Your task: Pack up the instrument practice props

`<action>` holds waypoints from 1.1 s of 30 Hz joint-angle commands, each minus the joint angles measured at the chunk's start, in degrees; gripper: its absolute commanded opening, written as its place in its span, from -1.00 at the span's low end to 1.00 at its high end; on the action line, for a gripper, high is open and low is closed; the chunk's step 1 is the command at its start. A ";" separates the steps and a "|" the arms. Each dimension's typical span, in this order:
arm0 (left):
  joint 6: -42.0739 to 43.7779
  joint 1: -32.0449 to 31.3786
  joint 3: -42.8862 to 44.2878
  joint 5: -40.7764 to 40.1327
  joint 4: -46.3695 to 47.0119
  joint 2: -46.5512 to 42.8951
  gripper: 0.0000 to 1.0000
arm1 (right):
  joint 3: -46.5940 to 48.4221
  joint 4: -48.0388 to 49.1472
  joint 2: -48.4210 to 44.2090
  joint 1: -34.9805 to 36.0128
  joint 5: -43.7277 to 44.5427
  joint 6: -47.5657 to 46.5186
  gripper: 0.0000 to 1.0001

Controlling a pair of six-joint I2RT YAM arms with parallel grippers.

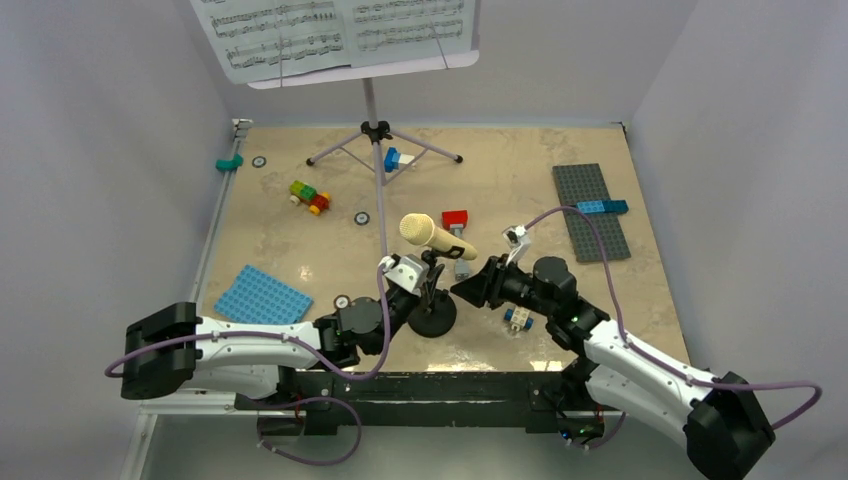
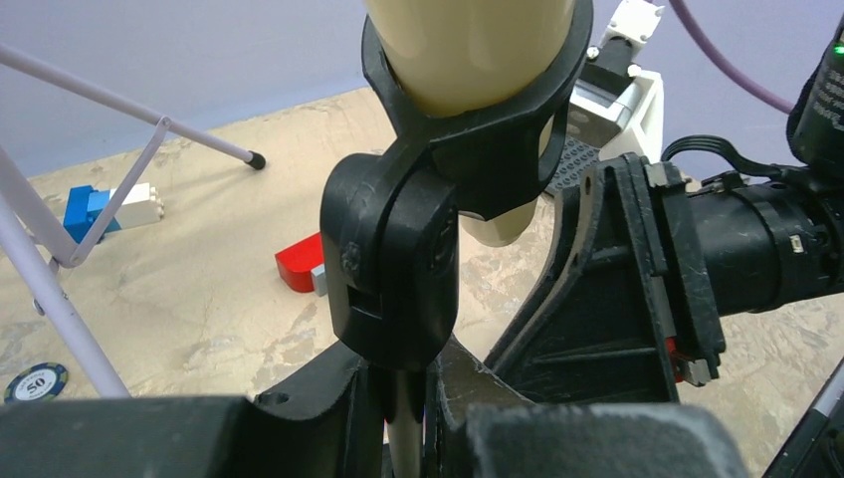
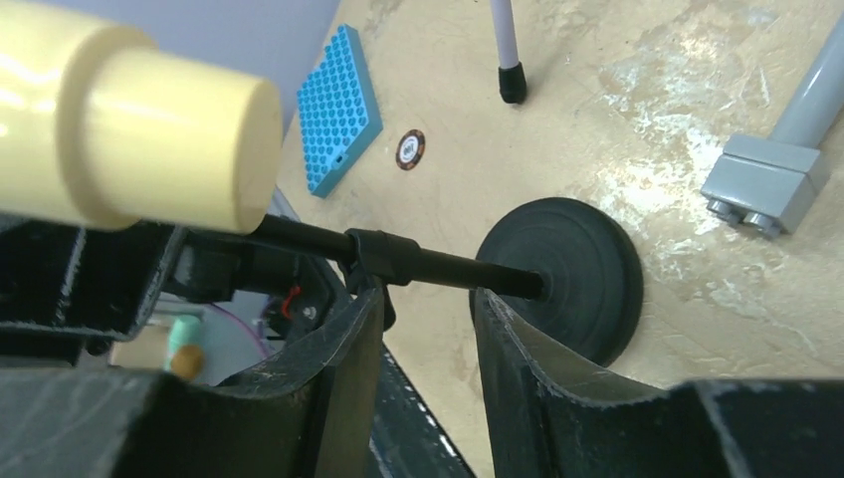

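Note:
The cream-yellow microphone (image 1: 437,235) sits tilted in the clip of the black mic stand (image 1: 432,320), which stands upright on its round base at the table's near middle. My left gripper (image 1: 426,284) is shut on the stand's thin pole (image 2: 408,423), just under the clip joint (image 2: 393,259). My right gripper (image 1: 470,290) is open and empty beside the stand. The pole (image 3: 448,267) crosses just beyond its fingertips (image 3: 363,309), with the base (image 3: 572,274) behind. The lilac music stand (image 1: 372,130) stands at the back on its tripod and holds the white sheet-music pages (image 1: 340,30).
A blue studded plate (image 1: 262,297) lies near left and a grey studded plate (image 1: 592,210) at the right. A red brick (image 1: 455,218), a grey brick (image 1: 462,268), a small brick (image 1: 518,318), coloured bricks (image 1: 310,196) and round chips (image 1: 362,217) lie scattered. Walls enclose the table.

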 commanded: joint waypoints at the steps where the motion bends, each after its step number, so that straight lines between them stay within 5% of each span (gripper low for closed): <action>1: -4.81 -0.70 0.94 2.68 -9.24 -1.22 -1.00 | 3.14 -7.02 -3.31 1.61 2.39 -11.16 -0.11; 12: -7.45 -0.70 5.44 3.41 -15.31 1.19 -1.00 | 5.33 -2.69 2.51 11.84 12.81 -16.24 -0.09; 27: -12.09 -0.70 7.77 1.91 -21.46 4.19 -1.00 | -1.40 5.69 -5.10 12.13 13.44 -15.16 0.24; 33: -13.25 -0.70 8.17 2.52 -22.14 4.50 -1.00 | 0.54 3.20 -3.25 12.13 15.56 -16.80 0.22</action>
